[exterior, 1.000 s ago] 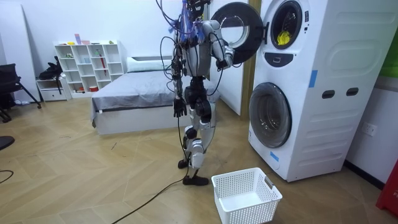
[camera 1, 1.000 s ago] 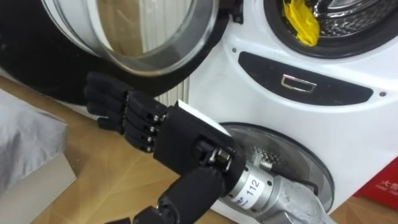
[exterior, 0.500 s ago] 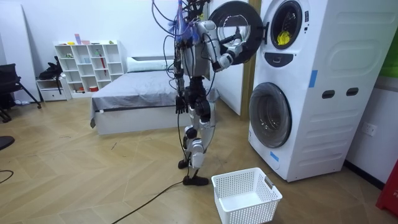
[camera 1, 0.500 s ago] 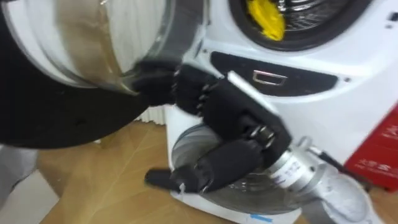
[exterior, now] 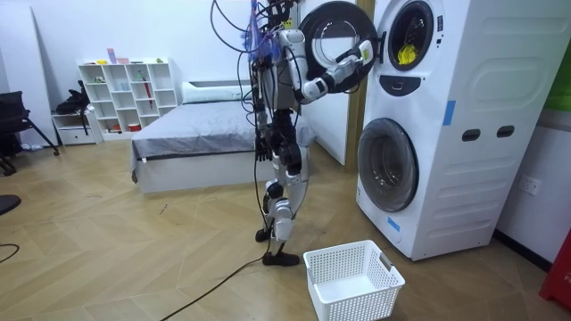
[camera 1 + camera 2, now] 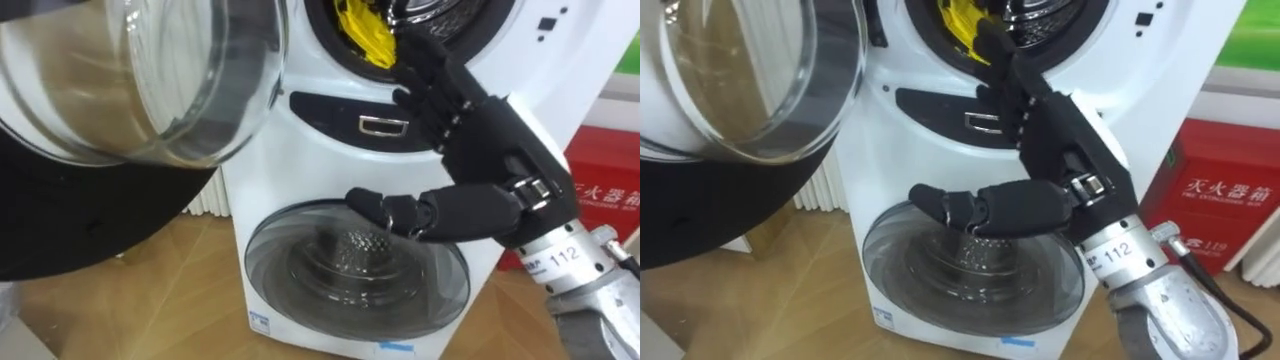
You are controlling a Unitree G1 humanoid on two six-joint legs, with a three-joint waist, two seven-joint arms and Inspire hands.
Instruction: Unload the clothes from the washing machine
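The right hand (image 6: 485,135) is held up in front of the washing machine (image 6: 300,150), its fingers (image 6: 425,75) straight and spread, the thumb (image 6: 400,210) stuck out low to the left, and nothing is held in it. The left hand (image 5: 264,144) is seen low by the hip in the room view, and it is open.

At the far left, the round glass door (image 6: 130,70) of the upper drum is swung fully open and is kept clear of the reach. Next to the right, the yellow cloth (image 6: 365,30) is seen inside the upper drum opening (image 6: 430,20), draped at the left of the mouth with its long axis roughly upright. The fingertips are placed just beside its lower right edge, at the rim of the opening, not yet touching as far as can be judged. The cloth therefore lies up, to the left and farther in from the hand. The right hand is by far the nearer one.

A short push inward and leftward is judged to be needed before the fingers can be closed round the cloth. The shut lower door (image 6: 350,265) lies below the thumb.
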